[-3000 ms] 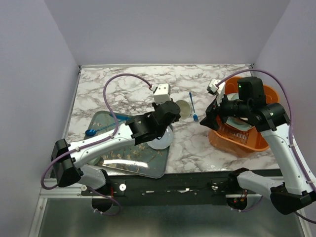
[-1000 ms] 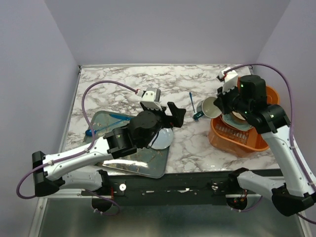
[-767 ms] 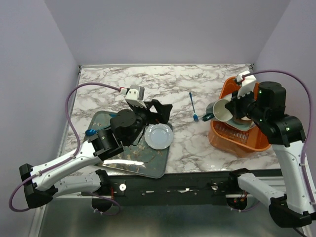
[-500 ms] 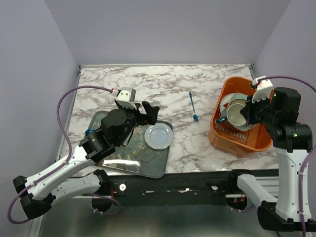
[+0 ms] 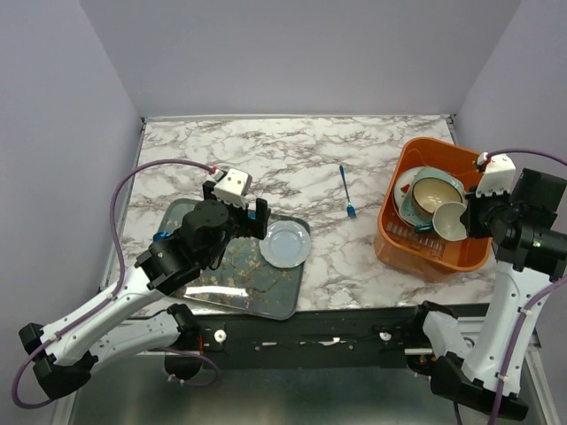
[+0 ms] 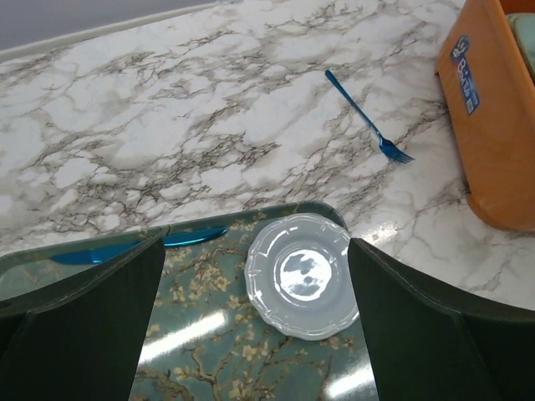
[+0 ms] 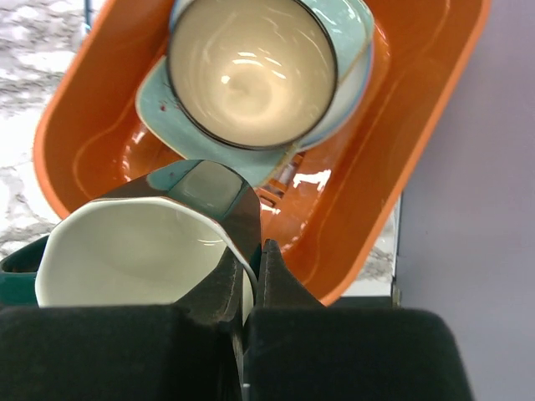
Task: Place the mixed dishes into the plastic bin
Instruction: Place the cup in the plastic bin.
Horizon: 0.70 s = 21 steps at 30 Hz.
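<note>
From above, I see the dark green mug [image 5: 449,221] held in my right jaws over the orange bin [image 5: 392,241], beside a cream-lined bowl [image 5: 433,193] lying inside it. On the left wrist view, my left jaws are spread wide above a pale plate [image 6: 303,276] on the floral tray [image 6: 209,334]. On the right wrist view, the jaws pinch the rim of the mug [image 7: 150,251] above the bin [image 7: 384,159].
</note>
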Each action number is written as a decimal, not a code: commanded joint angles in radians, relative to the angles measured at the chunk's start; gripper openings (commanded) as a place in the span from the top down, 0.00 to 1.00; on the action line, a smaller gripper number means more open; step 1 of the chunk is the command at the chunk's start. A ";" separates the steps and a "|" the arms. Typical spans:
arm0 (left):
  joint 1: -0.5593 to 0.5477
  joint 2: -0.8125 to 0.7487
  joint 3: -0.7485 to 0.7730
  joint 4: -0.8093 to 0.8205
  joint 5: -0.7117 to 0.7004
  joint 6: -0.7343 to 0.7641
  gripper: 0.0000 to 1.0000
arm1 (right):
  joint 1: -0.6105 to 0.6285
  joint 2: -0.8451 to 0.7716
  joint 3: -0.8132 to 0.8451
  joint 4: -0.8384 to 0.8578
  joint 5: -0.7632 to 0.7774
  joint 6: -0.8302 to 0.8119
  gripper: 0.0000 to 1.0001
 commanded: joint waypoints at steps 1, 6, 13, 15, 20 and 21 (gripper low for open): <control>0.024 -0.034 -0.058 -0.029 -0.005 0.069 0.01 | -0.089 0.006 0.045 -0.025 -0.043 -0.082 0.99; 0.051 -0.060 -0.090 -0.029 0.017 0.078 0.01 | -0.164 0.038 0.034 -0.046 -0.049 -0.127 0.99; 0.079 -0.100 -0.110 -0.015 0.054 0.072 0.01 | -0.265 0.103 0.053 -0.089 -0.062 -0.211 1.00; 0.087 -0.099 -0.108 -0.015 0.068 0.070 0.01 | -0.303 0.114 0.056 -0.100 -0.057 -0.251 1.00; 0.114 -0.089 -0.108 -0.012 0.092 0.063 0.01 | -0.356 0.152 0.059 -0.115 -0.049 -0.328 1.00; 0.120 -0.086 -0.108 -0.011 0.097 0.064 0.01 | -0.362 0.160 0.062 -0.124 -0.048 -0.346 1.00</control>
